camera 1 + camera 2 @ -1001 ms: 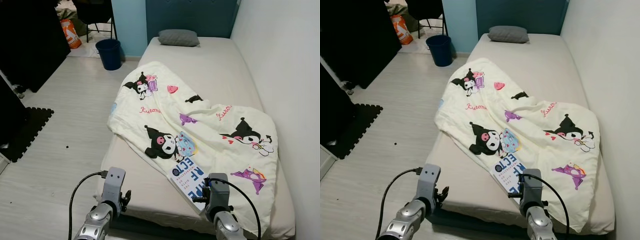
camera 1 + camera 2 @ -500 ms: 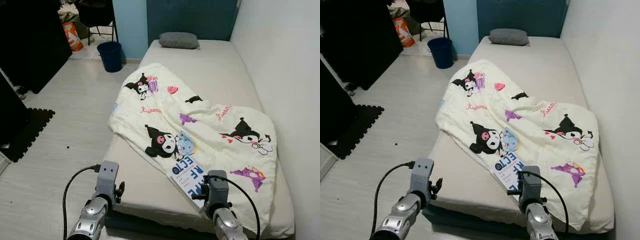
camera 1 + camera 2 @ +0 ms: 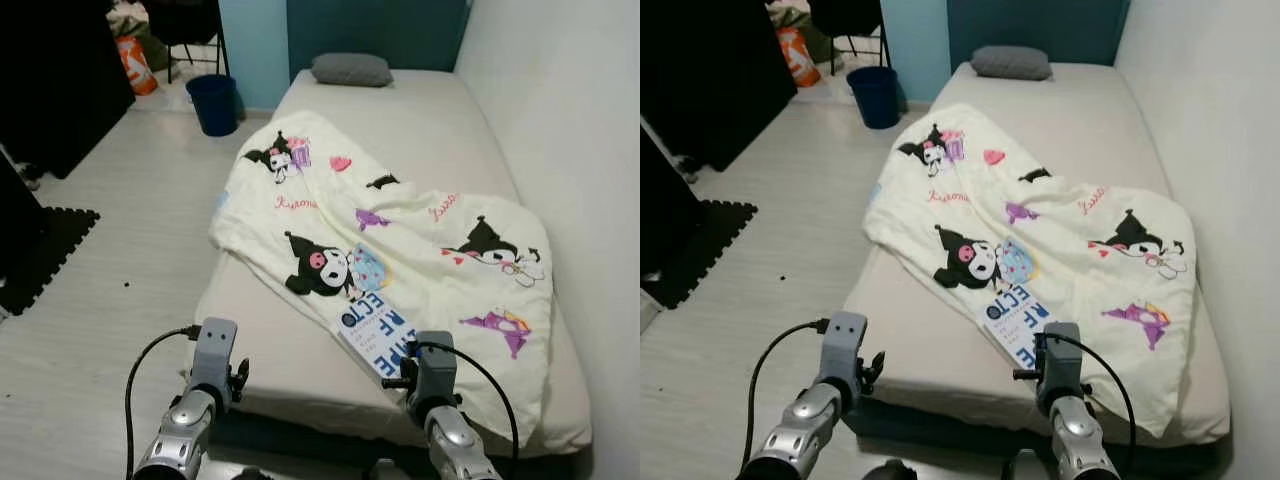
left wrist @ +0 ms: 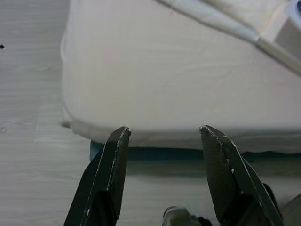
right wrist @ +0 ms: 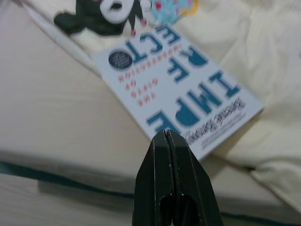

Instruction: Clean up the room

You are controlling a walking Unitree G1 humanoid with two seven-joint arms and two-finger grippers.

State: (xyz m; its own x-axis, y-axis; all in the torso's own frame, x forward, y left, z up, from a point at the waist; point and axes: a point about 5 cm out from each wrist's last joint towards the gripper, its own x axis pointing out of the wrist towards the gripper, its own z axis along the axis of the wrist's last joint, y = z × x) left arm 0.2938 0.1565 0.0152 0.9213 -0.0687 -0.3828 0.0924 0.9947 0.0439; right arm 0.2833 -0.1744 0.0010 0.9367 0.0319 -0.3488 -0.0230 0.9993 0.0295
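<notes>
A cream blanket (image 3: 400, 235) with cartoon prints lies crumpled across the bed (image 3: 280, 350). A white book with blue letters (image 3: 372, 330) rests on the blanket's near edge, and also appears as the book (image 5: 178, 89) in the right wrist view. My right gripper (image 5: 167, 136) is shut with nothing held, just short of the book's near edge. My left gripper (image 4: 162, 134) is open, low before the bed's near left corner. A grey pillow (image 3: 350, 69) lies at the head of the bed.
A dark blue bin (image 3: 213, 103) stands on the floor by the bed's far left corner, with an orange bag (image 3: 130, 62) and a chair behind it. A black mat (image 3: 45, 250) lies on the left. A white wall (image 3: 580, 150) borders the bed's right side.
The camera has come closer to the bed and tipped down a little. The arms have come down a little before the bed's near edge.
</notes>
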